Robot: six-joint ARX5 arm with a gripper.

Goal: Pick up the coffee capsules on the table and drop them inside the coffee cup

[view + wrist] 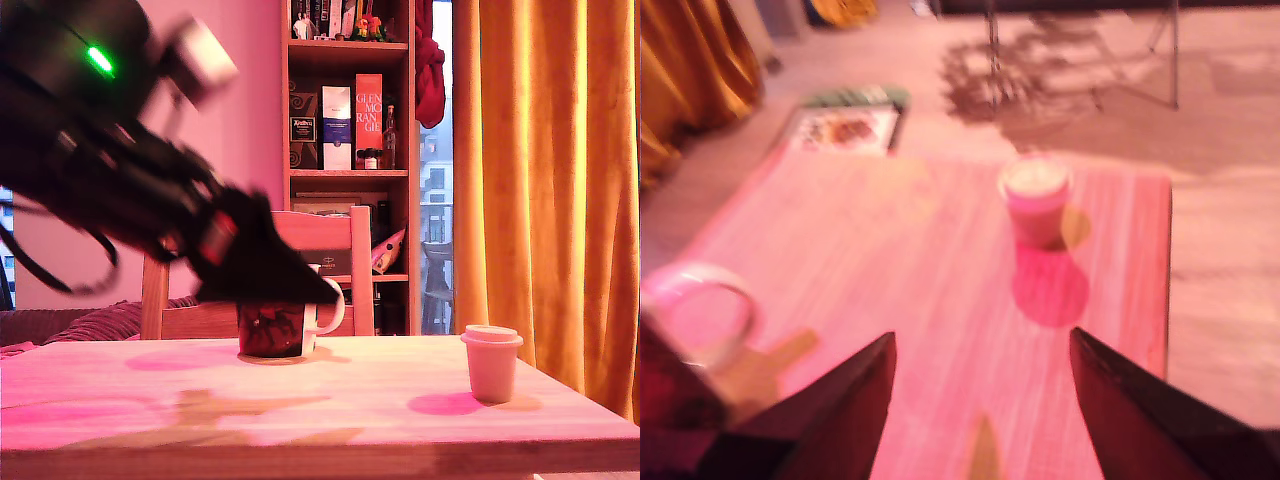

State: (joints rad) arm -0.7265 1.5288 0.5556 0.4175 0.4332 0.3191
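Gripper (980, 400) fingers spread, empty, low over mug (272, 328) at frame center; cream lidded cup lower right could get tipped if approached this fast.

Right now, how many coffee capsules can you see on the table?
0. The cream lidded cup stands on the table, toward the exterior view's right, apart from the mug. A capsule may be hidden inside the mug.

There is no capsule to see, only a cream lidded cup. There is one mug (278, 325). There is one surface (330, 410). One chair (330, 240) stands behind it. One arm has one end effector (982, 360).
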